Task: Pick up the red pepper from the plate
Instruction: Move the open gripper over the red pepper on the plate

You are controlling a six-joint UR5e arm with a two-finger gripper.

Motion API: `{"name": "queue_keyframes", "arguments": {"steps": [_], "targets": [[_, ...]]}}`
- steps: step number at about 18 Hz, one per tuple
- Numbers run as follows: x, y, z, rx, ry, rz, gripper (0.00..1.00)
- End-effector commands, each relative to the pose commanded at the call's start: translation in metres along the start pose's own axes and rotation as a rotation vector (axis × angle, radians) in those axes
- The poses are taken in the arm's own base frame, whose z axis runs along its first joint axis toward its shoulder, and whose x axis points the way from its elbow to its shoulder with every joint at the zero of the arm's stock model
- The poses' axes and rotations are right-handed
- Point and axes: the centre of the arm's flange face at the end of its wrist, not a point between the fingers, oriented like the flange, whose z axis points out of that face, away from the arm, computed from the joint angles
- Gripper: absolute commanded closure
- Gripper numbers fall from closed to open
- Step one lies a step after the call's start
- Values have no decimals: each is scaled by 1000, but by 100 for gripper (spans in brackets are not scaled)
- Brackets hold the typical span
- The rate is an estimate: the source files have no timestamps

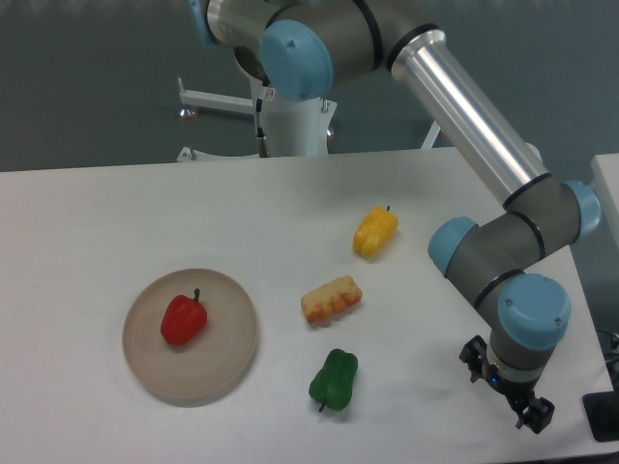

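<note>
Now my gripper (505, 394) is at the near right, jaws apart and holding nothing, well apart from the red pepper (184, 319) lying on the plate (224, 372).

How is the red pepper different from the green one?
The red pepper lies on the plate; the green pepper lies on the bare table. The red pepper's stem points toward the far side of the table, the green pepper's toward the near edge. The green pepper is nearer the gripper. Both are small, glossy and similar in size.
</note>
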Motion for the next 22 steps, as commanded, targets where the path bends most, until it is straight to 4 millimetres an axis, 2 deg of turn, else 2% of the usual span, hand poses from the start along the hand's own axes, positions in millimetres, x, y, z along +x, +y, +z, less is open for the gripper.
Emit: {"name": "queue_keyframes", "arguments": {"steps": [2, 5, 9, 10, 11, 12, 14, 19, 22], "targets": [[5, -15, -1, 0, 1, 16, 0], [13, -28, -11, 6, 5, 12, 0], [36, -26, -29, 18, 45, -16, 0], [41, -32, -35, 20, 47, -30, 0], [51, -44, -46, 29, 52, -54, 0], [57, -46, -56, 29, 54, -82, 0], [83, -63, -74, 39, 75, -122, 0], [129, -86, -122, 119, 113, -322, 0], [163, -113, -138, 125, 143, -398, 0]]}}
